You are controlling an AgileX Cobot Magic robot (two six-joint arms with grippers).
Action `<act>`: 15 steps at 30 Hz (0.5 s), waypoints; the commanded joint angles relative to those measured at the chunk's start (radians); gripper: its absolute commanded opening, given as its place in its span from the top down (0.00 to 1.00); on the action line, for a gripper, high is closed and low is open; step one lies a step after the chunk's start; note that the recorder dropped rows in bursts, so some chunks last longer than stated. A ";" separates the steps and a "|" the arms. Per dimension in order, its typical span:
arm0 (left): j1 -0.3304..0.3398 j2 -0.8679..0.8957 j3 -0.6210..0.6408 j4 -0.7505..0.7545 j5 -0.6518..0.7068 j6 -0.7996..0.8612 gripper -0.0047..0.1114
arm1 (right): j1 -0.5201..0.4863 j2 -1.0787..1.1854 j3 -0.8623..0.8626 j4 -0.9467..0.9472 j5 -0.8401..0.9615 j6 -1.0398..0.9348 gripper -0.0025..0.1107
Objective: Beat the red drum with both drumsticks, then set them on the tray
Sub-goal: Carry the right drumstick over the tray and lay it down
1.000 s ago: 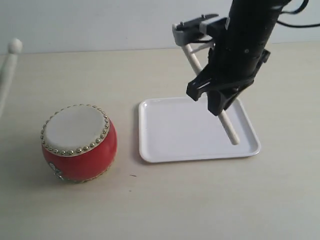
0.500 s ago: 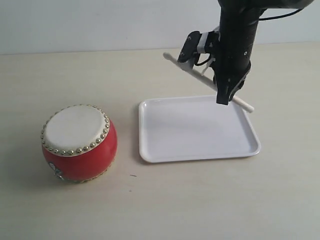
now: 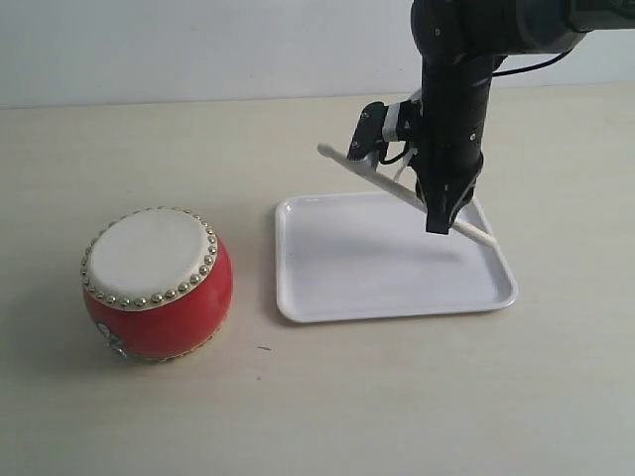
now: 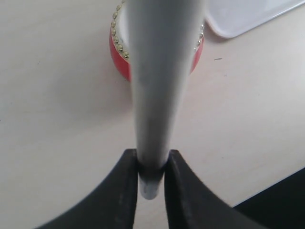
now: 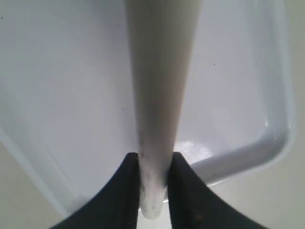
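Observation:
The red drum point(image 3: 157, 283) with its cream top stands on the table at the left. To its right lies the white tray point(image 3: 387, 263). My right gripper point(image 3: 442, 216) is shut on one drumstick point(image 3: 478, 232), which slants low across the tray's far right part. The right wrist view shows that drumstick point(image 5: 162, 71) pinched near its butt end by the right gripper point(image 5: 155, 167), above the tray point(image 5: 71, 95). My left gripper point(image 4: 151, 167) is out of the exterior view. It is shut on the other drumstick point(image 4: 159, 71), which points over the drum point(image 4: 119, 55).
A pale wooden table point(image 3: 397, 397) carries everything, with a light wall behind it. A corner of the tray point(image 4: 248, 16) shows beyond the drum in the left wrist view. The dark right arm point(image 3: 456, 89) rises over the tray's far edge.
The right gripper has turned and sunk, bringing its stick from steep to a low slant over the tray's far side. The left stick's tip has gone from the exterior view's left edge.

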 commanded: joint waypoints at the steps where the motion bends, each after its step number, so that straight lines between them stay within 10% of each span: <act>1: -0.005 -0.009 -0.005 -0.003 -0.006 -0.008 0.96 | -0.002 0.001 -0.005 0.060 -0.006 0.041 0.98; 15: -0.005 -0.009 -0.005 -0.003 -0.006 -0.008 0.96 | 0.042 0.034 -0.005 -0.024 0.039 0.066 0.98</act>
